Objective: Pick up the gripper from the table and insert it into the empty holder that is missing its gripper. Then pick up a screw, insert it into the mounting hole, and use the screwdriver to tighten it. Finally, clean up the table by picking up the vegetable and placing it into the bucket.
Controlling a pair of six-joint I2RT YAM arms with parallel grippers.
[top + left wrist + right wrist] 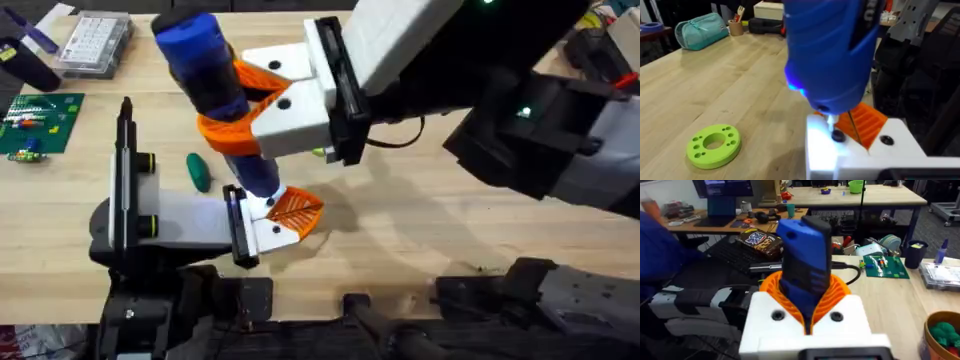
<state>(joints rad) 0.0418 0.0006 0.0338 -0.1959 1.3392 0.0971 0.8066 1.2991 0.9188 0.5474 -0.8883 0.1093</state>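
My right gripper (235,105) reaches in from the right and is shut on the blue screwdriver (205,65), which stands nearly upright. In the left wrist view the screwdriver (827,55) glows blue and its bit rests on a black screw (837,136) in the white holder (860,160). The holder (270,232) sits at the end of my left arm, with a black end plate and grey body. The orange ribbed gripper (297,208) sits in it. The dark green vegetable (198,170) lies on the table just left of the screwdriver. The orange bucket (929,339) is beside my right arm.
A bright green ring with holes (714,145) lies on the table near the holder. A green circuit board (40,122) and a clear plastic parts box (95,42) sit at the far left. A teal pouch (702,30) lies at the table's far end.
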